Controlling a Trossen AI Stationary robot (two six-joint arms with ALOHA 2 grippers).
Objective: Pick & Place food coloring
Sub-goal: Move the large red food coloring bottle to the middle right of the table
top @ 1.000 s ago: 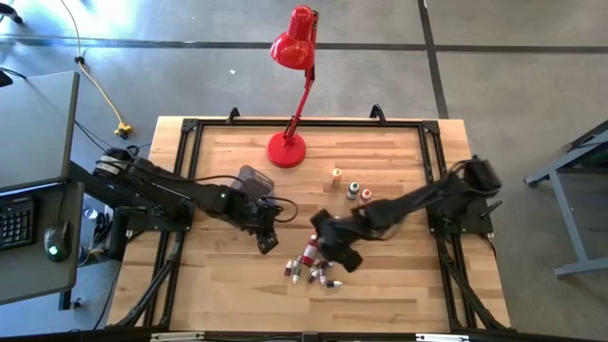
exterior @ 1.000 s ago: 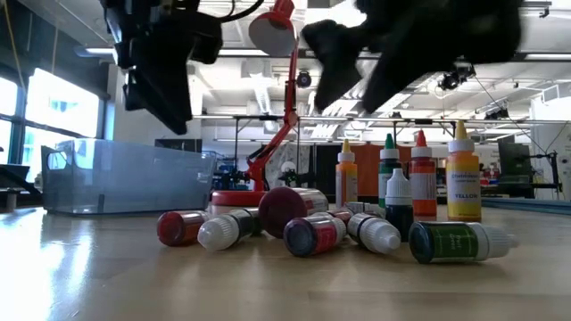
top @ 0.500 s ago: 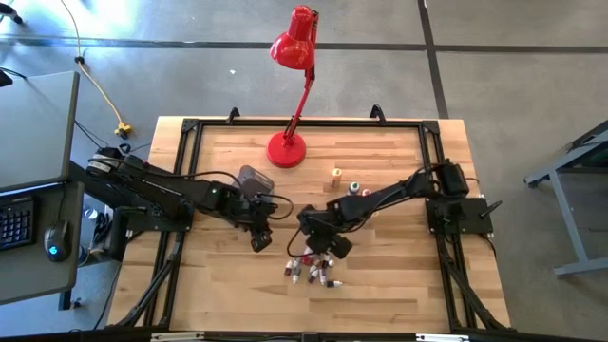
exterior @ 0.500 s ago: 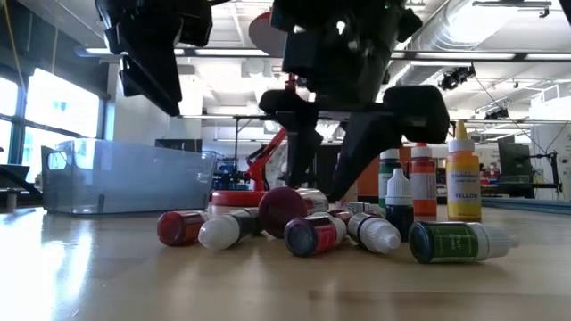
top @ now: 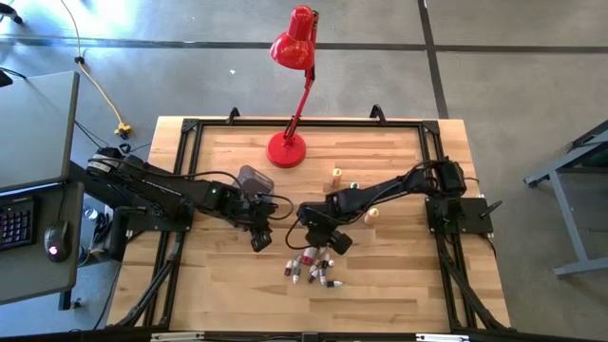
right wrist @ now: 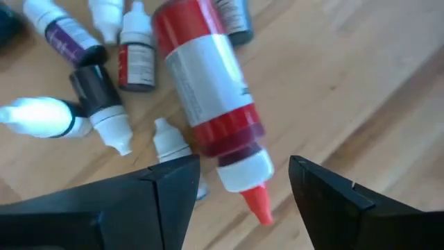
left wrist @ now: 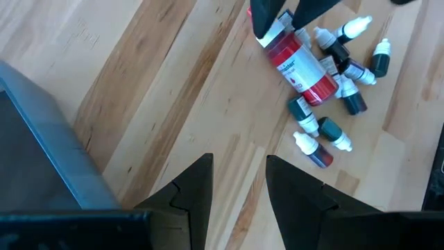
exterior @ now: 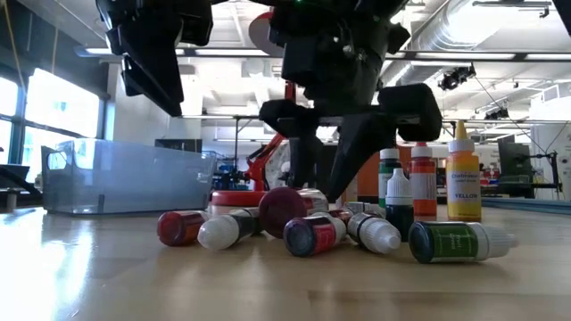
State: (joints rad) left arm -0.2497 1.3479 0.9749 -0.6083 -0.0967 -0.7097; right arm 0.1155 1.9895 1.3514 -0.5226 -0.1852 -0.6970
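A pile of small food coloring bottles (top: 312,269) lies on its sides on the wooden table, with a larger red bottle (right wrist: 205,83) with a white label and red tip among them. My right gripper (right wrist: 243,180) is open and low over the pile. Its fingers stand on either side of the red bottle's cap end (left wrist: 274,31) with a gap on each side. My left gripper (top: 260,235) hangs open above the table, left of the pile. In the low view the right gripper (exterior: 326,174) points down behind the red bottle's round base (exterior: 284,211).
Four bottles stand upright (exterior: 422,183) behind the pile, toward the table's far right. A grey translucent tub (top: 252,179) sits by my left arm, and a red desk lamp (top: 288,147) stands at the far edge. Bare wood lies near the table's front edge.
My right gripper has moved toward the table's left and come down from well above the bottles, until its open fingers straddle the large red bottle's cap end. It has kept moving slowly in the last half second. The bottles lie as before.
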